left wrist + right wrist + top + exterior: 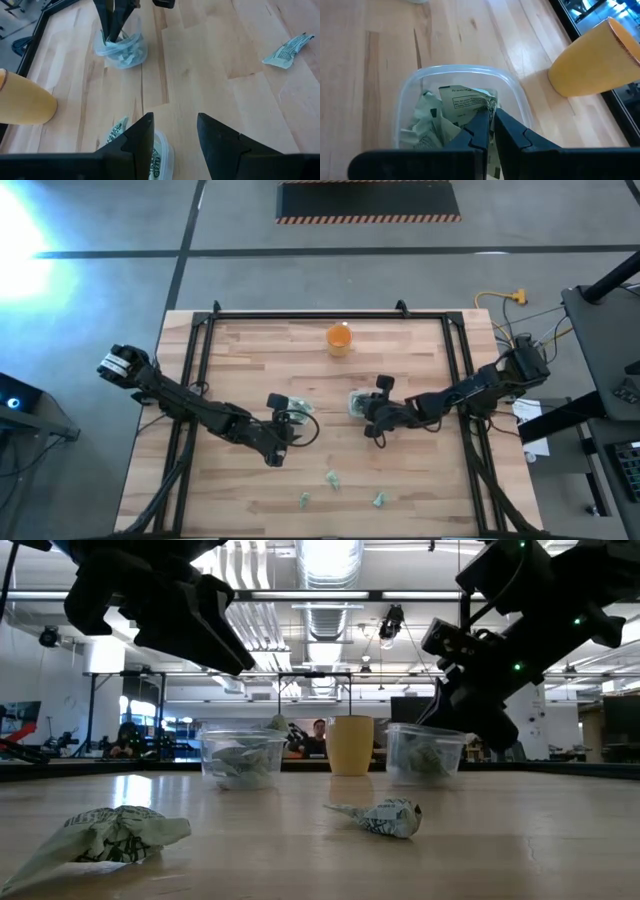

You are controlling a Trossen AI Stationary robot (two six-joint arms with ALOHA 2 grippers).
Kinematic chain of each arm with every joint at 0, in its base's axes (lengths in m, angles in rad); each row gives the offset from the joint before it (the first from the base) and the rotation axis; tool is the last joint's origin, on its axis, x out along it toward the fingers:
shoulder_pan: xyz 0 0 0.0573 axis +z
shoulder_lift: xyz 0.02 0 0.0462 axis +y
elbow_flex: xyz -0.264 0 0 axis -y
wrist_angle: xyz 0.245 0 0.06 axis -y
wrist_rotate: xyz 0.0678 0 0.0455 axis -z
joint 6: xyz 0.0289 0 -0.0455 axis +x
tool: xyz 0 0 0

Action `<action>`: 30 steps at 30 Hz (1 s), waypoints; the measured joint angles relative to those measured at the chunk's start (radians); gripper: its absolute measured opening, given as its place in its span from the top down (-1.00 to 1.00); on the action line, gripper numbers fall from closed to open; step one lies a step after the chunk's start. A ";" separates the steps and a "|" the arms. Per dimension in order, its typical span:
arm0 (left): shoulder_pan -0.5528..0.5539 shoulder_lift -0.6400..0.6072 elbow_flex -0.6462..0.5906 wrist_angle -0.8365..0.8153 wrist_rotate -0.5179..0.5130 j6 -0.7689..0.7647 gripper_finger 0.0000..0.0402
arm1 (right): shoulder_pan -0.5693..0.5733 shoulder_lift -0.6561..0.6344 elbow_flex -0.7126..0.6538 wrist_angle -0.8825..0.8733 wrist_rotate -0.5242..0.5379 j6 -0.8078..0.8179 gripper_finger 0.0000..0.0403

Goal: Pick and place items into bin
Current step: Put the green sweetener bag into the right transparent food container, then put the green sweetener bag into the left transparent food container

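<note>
Left gripper [172, 137] fingers partly open, empty, above left tub [299, 408]. Right gripper [489, 125] fingers nearly pressed together, pinching a pale green wrinkly piece [465, 102] inside right tub [465, 75]. Tiny print, too small to read. Three loose pieces [331, 479] near table [420, 470] front edge.

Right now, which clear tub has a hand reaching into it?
The clear tub by the right arm: the right hand is down inside it among the packets. The other tub has the open left hand above it.
</note>
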 joint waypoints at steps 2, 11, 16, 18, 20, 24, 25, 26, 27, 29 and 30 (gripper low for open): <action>0.000 0.000 0.000 0.000 0.000 0.000 0.33 | -0.005 0.002 0.002 -0.002 -0.003 0.000 0.91; 0.000 0.000 -0.008 -0.001 0.000 0.000 0.33 | -0.006 0.005 0.036 -0.004 -0.021 -0.048 0.90; 0.000 0.000 -0.009 0.000 0.000 -0.001 0.33 | -0.006 0.005 0.041 -0.009 -0.026 -0.056 0.74; 0.000 0.000 -0.009 -0.001 0.000 -0.001 0.33 | -0.006 0.005 0.041 -0.014 -0.026 -0.055 0.65; 0.000 0.000 -0.009 0.000 0.000 -0.001 0.33 | -0.006 0.005 0.041 -0.027 -0.022 -0.053 0.56; 0.000 0.000 -0.009 0.000 0.000 -0.001 0.33 | -0.006 -0.004 0.057 -0.096 0.008 -0.035 0.42; 0.000 0.000 -0.009 0.000 0.000 -0.001 0.33 | -0.006 -0.011 0.063 -0.126 0.009 -0.031 0.40; 0.000 0.000 -0.009 -0.001 0.000 -0.001 0.33 | -0.006 -0.018 0.071 -0.152 0.009 -0.023 0.37; 0.000 0.000 -0.009 -0.001 0.000 -0.001 0.33 | -0.006 -0.028 0.079 -0.182 0.008 -0.016 0.35; 0.000 0.000 -0.009 -0.001 0.000 -0.001 0.33 | -0.005 -0.054 0.102 -0.241 0.009 0.004 0.33; 0.000 0.000 -0.009 -0.001 0.000 -0.001 0.33 | -0.004 -0.066 0.113 -0.271 0.009 0.013 0.31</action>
